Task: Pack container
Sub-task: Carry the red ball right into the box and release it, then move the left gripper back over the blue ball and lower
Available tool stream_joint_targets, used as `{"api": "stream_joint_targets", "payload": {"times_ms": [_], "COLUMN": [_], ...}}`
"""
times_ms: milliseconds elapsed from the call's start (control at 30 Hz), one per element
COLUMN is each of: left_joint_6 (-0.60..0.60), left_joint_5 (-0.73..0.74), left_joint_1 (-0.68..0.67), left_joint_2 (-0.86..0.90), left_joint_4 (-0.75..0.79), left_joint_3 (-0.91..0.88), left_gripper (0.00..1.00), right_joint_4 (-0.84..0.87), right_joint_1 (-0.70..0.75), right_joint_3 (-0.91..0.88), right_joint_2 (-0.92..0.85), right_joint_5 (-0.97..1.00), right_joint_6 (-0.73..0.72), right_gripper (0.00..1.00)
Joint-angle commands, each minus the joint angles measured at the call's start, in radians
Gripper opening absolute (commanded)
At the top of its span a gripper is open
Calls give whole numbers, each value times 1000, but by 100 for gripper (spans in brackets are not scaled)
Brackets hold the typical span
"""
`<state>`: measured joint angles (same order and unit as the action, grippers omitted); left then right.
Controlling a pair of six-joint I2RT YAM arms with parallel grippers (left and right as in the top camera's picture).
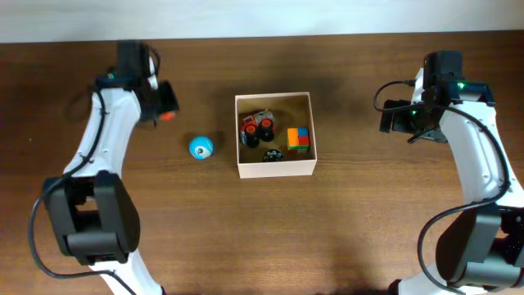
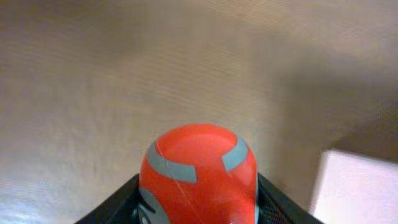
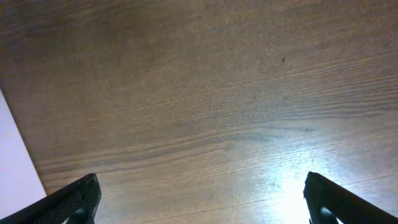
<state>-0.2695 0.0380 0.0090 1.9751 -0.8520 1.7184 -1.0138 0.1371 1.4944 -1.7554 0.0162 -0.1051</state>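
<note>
Though partly unseen, orange ball (image 2: 198,174) between left jaws.

The left gripper (image 2: 198,210) is clasping a red ball (image 2: 198,168) between its black fingers (image 2: 115,204) — grey-banded, it is filling the bottom centre. The table (image 2: 124,74) is lying blurred behind, and a white corner of the container (image 2: 357,186) is showing at lower right.

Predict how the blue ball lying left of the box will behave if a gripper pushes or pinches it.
The blue ball looks round, so a nudge would probably send it rolling across the flat table. Its curved shell may slip from a grip unless pinched across its middle. Small, so likely light.
</note>
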Motion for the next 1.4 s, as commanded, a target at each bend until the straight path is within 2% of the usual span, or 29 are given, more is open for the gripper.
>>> {"api": "stream_joint_targets", "payload": {"times_ms": [0,200,400,533,567,600,633,733,900,1067,1167,1367], "left_joint_6": [42,70,96,108,108,108,108,108,108,95,23,-151], "left_joint_5": [42,211,193,97,69,45,25,-16,-38,-299,-368,-366], "left_joint_1": [-69,-243,-414,-490,-503,-511,-516,-517,-494,-447,-403,-315], "left_joint_2": [-1,0,4,10,11,13,13,14,14,10,5,5], "left_joint_4": [-59,-74,-69,-70,-70,-71,-71,-70,-69,-120,-198,-422], "left_joint_3": [131,169,169,162,161,161,161,161,161,161,161,161], "left_gripper": [52,52,52,52,56,75,84,100,99,99,99,99], "right_joint_4": [1,1,1,1,1,1,1,1,1,1,1,1], "right_joint_1": [2,2,2,2,2,2,2,2,2,2,2,2], "right_joint_3": [-2,-2,-2,-2,-2,-2,-2,-2,-2,-2,-2,-2], "right_joint_2": [-2,-2,-2,-2,-2,-2,-2,-2,-2,-2,-2,-2], "right_joint_5": [-5,-5,-5,-5,-5,-5,-5,-5,-5,-5,-5,-5], "right_joint_6": [-3,-3,-3,-3,-4,-3,-3,-3,-3,-3,-3,-3], "right_gripper": [99,99,99,99,99,99,99,99,99,99,99,98]}}
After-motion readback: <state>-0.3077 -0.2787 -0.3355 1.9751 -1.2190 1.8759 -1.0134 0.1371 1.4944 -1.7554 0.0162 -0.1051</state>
